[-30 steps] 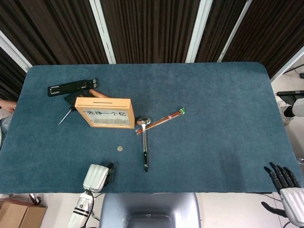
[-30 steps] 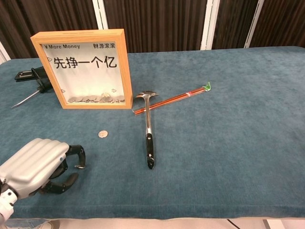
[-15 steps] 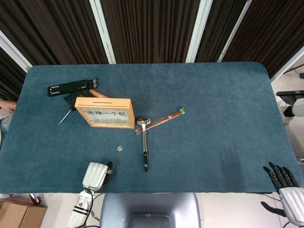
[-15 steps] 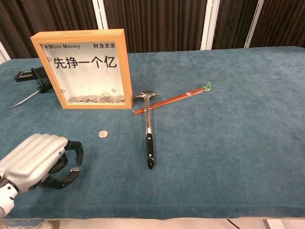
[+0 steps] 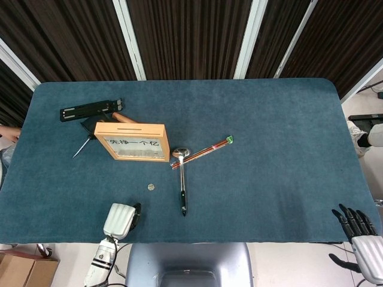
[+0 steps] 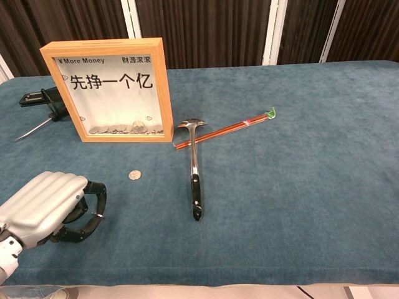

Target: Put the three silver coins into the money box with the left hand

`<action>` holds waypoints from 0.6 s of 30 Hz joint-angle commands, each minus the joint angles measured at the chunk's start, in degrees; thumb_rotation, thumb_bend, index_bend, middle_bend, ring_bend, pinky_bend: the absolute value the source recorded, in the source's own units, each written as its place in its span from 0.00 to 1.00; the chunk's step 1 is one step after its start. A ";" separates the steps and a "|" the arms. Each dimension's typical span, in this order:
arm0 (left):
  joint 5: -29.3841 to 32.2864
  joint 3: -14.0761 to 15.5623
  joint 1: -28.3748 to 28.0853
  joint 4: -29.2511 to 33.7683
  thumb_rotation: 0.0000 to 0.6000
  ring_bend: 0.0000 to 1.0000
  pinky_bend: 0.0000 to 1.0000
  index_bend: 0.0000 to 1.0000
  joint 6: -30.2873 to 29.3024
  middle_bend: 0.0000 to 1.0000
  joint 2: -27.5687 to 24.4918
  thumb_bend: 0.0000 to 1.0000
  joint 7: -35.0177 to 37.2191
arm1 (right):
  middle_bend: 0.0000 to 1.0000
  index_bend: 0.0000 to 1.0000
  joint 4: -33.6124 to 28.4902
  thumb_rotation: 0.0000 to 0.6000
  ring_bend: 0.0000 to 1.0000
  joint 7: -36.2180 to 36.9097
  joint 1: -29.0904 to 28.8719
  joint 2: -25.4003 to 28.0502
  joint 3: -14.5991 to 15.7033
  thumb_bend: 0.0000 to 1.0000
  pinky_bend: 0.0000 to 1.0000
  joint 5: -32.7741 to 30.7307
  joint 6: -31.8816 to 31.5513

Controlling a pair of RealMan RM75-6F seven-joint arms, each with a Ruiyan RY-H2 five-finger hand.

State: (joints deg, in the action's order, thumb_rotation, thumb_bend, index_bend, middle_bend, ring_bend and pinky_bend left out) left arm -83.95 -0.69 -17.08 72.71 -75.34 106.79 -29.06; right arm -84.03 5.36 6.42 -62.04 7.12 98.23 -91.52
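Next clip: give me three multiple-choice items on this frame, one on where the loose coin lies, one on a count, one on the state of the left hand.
1. Where does the loose coin lie?
A. On the cloth in front of the money box
B. On top of the money box
C. Under the ladle

2. How many coins lie loose on the cloth?
A. One
B. Two
C. Three

3. What is the left hand doing?
A. Pinching a coin
B. Fingers curled, holding nothing that shows
C. Pressing on the money box

Answers:
1 A: the coin sits on bare cloth between the box and the hand.
2 A: only one coin lies loose on the cloth; one is in the left hand, others lie behind the box's glass.
3 A: the hand is near the table edge, apart from the loose coin, and another shows in its fingers.
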 commanded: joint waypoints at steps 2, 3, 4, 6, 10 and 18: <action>0.05 -0.04 -0.01 -0.19 1.00 1.00 1.00 0.62 0.07 1.00 0.08 0.45 0.08 | 0.00 0.00 0.00 1.00 0.00 -0.03 -0.02 -0.01 0.00 0.05 0.00 0.01 0.04; 0.05 -0.06 -0.01 -0.22 1.00 1.00 1.00 0.62 0.07 1.00 0.08 0.45 0.10 | 0.00 0.00 -0.01 1.00 0.00 -0.05 -0.02 -0.01 0.00 0.05 0.00 0.01 0.05; 0.05 -0.07 -0.01 -0.22 1.00 1.00 1.00 0.62 0.07 1.00 0.08 0.46 0.11 | 0.00 0.00 -0.01 1.00 0.00 -0.06 -0.02 -0.01 0.00 0.05 0.00 0.00 0.06; -0.13 -0.54 -0.18 -0.02 1.00 1.00 1.00 0.62 -0.31 1.00 -0.17 0.46 0.20 | 0.00 0.00 -0.04 1.00 0.00 -0.15 -0.04 -0.02 -0.02 0.05 0.00 -0.04 0.12; -0.58 -3.47 -1.46 5.80 1.00 1.00 1.00 0.62 -1.58 1.00 -3.85 0.47 -0.77 | 0.00 0.00 -0.04 1.00 0.00 0.00 -0.12 0.04 -0.06 0.05 0.00 -0.17 0.27; 9.52 -19.66 -6.97 36.43 1.00 1.00 1.00 0.61 1.24 1.00 -21.57 0.49 -11.04 | 0.00 0.00 -0.24 1.00 0.00 0.05 -0.37 0.11 -0.36 0.05 0.00 -0.86 0.86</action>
State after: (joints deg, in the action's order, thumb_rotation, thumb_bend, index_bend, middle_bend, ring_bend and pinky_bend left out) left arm -81.50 -10.38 -20.39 93.94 -75.95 95.20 -33.47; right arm -84.25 5.42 6.06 -61.93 6.80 97.41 -90.69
